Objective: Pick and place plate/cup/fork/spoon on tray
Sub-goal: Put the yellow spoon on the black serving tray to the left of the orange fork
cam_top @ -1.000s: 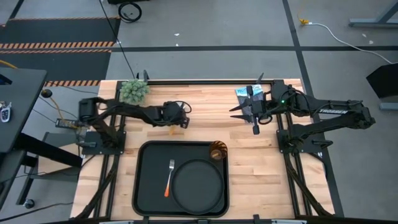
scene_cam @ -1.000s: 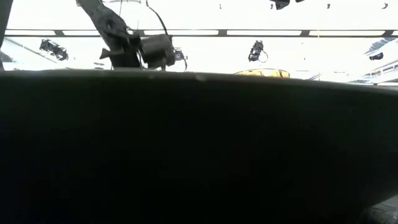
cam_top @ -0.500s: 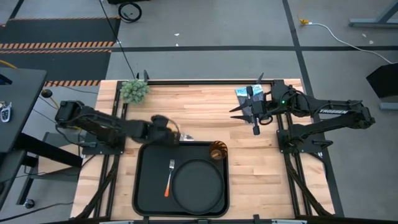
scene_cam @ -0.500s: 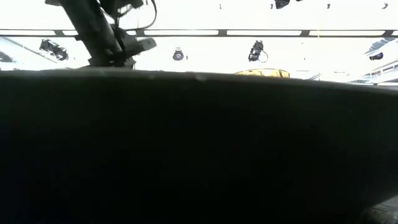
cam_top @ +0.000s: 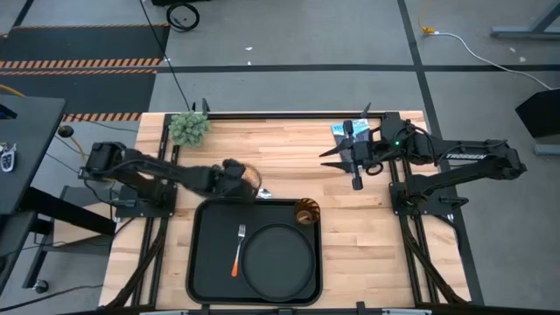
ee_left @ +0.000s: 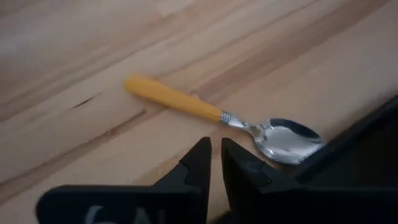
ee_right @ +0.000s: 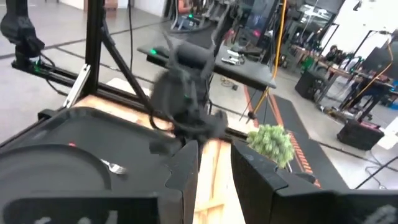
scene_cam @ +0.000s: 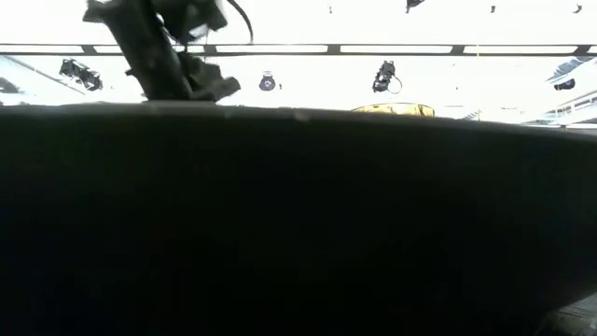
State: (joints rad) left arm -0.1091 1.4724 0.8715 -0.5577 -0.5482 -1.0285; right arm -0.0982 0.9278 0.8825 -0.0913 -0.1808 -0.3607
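Left gripper point(ee_left: 215, 163) hovering over spoon point(ee_left: 224, 117), fingers nearly closed, empty.
Spoon lying at tray's point(cam_top: 208, 262) 12 o'clock edge; right gripper point(cam_top: 335, 156) idling, spread.

Tray point(cam_top: 206, 262): big black rect., rounded corners, at table's near edge. Plate point(cam_top: 278, 257), round & dark, sat in its right half; fork point(cam_top: 238, 249) lay just left of plate. Amber cup point(cam_top: 306, 212) stood upright in far-right corner. Spoon point(ee_left: 225, 117), orange handle, lay flat on wood w/ bowl beside tray's far rim.

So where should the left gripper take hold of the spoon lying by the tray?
Probably across the orange handle of the spoon, coming straight down. It lies flat on bare wood, while the bowl sits against the rim of the tray. The left gripper hovers nearly shut beside it and would need opening.
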